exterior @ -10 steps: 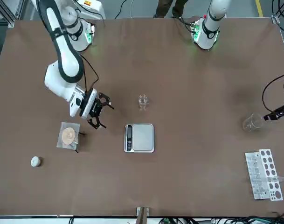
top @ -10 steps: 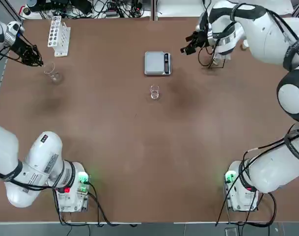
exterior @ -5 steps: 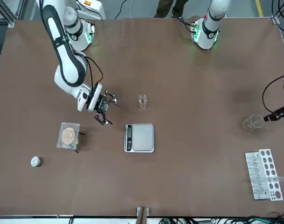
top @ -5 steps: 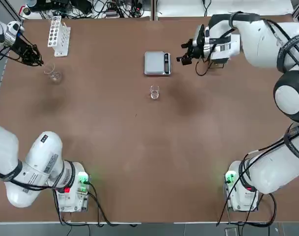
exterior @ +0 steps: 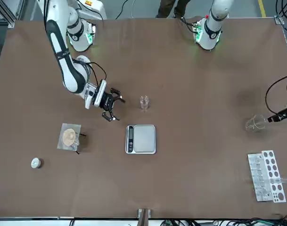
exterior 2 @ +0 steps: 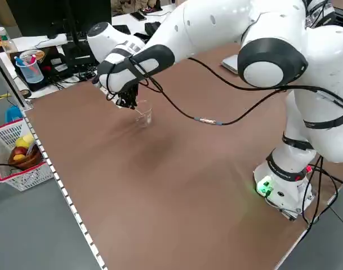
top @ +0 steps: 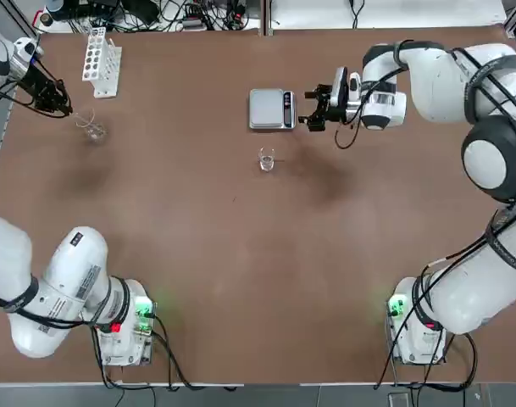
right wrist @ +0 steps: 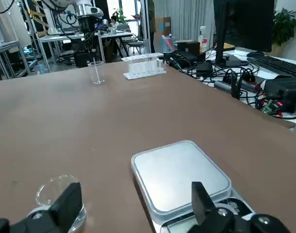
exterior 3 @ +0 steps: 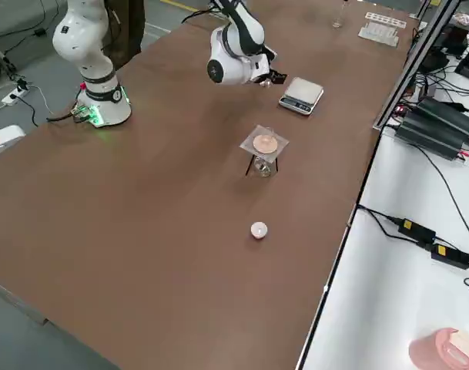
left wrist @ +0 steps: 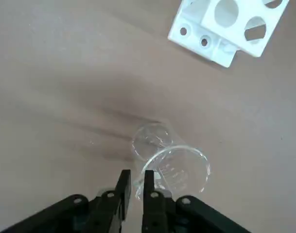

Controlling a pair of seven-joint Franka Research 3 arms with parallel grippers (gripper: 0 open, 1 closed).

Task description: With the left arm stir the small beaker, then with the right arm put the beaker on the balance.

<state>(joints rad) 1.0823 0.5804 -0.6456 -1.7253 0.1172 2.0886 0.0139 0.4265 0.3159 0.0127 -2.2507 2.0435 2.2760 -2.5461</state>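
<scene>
A: Nearest the bases, where is the small beaker (top: 266, 159)?
B: Upright on bare table (top: 241, 254), mid-width, untouched. Clear glass; contents cannot be made out.

A: Next out?
B: The balance (top: 268, 108), just beyond the beaker and apart from it, plate bare. The right gripper (top: 307, 108) hangs level just beside its button side, pointing across toward it. Jaws spread wide, nothing between them. In the right wrist view the fingers are cut off by the frame edge, with beaker and balance both ahead of them.

A: The left gripper (top: 64, 108)?
B: Far corner, at the table's left edge, its tip over the rim of the larger glass vessel (top: 93, 129). Fingers (left wrist: 148, 182) drawn almost together, a slim gap left. Something faint and clear may sit in that gap; cannot tell whether it is a rod or only the glass behind.

A: Farthest?
B: White tube rack (top: 102, 61), beyond the vessel; its tubes are too small to read
</scene>
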